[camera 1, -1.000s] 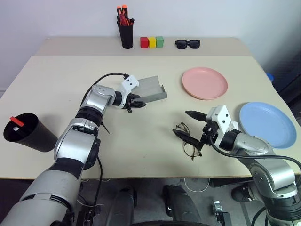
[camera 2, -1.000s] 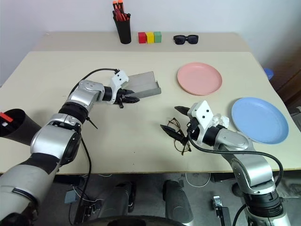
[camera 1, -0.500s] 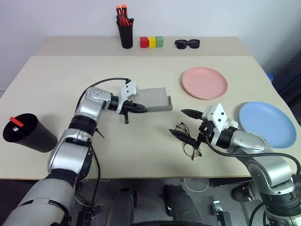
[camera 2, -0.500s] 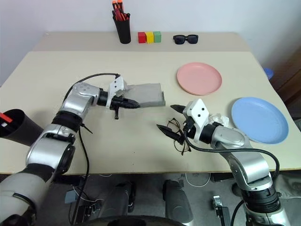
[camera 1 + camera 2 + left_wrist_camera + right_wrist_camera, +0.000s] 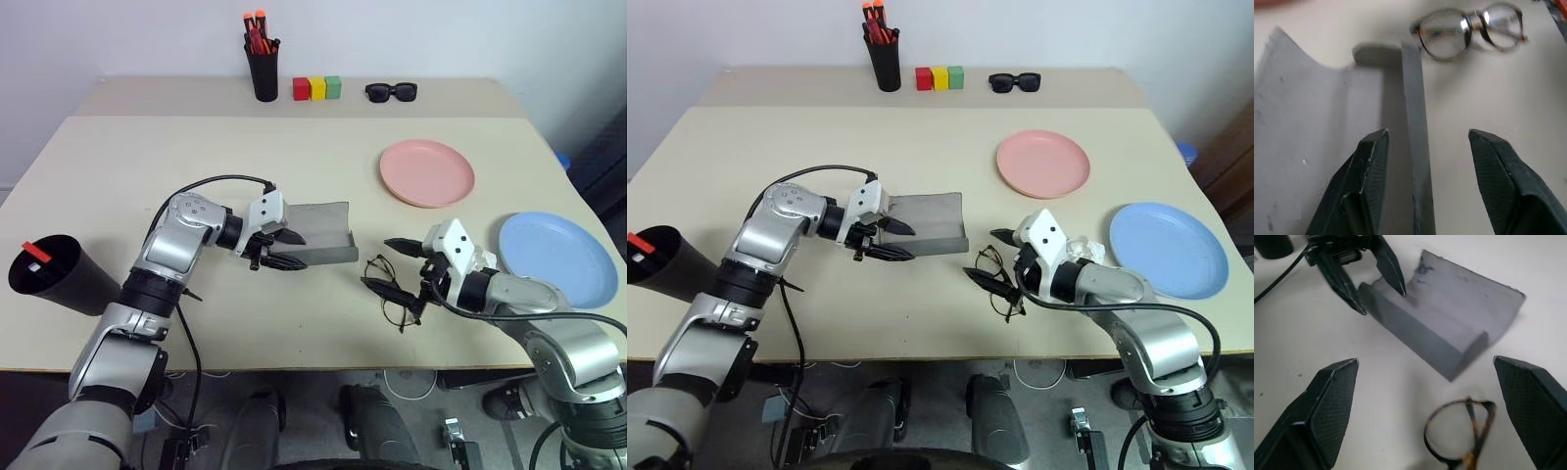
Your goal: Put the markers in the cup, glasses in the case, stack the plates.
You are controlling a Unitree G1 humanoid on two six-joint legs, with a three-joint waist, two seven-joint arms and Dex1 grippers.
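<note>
The grey case lies open at mid-table. My left gripper is open at the case's left end, and in the left wrist view its fingers straddle the case's front wall with gaps on both sides. The wire-framed glasses lie just right of the case. My right gripper hovers open over them, holding nothing. A red-ended marker stands in the black cup at the left edge. The pink plate and the blue plate lie apart on the right.
Along the far edge stand a narrow black pen holder with orange-capped markers, three coloured blocks and black sunglasses. A black cable loops over my left forearm.
The case has slid toward the near edge and closer to the glasses with my left hand. The left gripper, shut on the case's edge before, has opened. The right gripper has hardly moved.
</note>
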